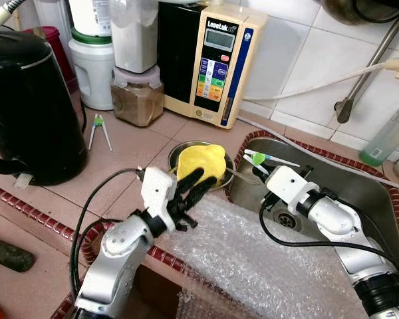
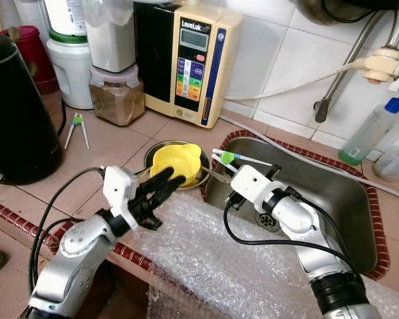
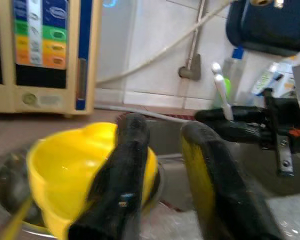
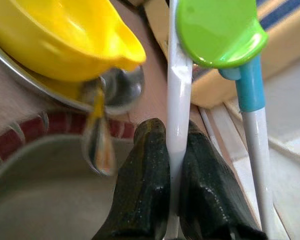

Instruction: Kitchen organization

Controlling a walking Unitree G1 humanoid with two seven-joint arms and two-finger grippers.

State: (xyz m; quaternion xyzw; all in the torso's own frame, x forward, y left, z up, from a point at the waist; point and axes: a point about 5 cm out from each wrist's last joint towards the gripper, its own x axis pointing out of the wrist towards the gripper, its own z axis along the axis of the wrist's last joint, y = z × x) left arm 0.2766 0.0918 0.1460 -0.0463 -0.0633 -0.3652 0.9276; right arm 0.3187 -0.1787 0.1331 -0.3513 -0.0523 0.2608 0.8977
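Training chopsticks (image 4: 179,115) clamped in right pincer (image 4: 174,150), above sink (image 1: 359,179)

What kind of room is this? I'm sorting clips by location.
Most likely a home kitchen counter: a steel sink set in tiled worktop, a black electric kettle, and a yellow bowl in a metal dish.
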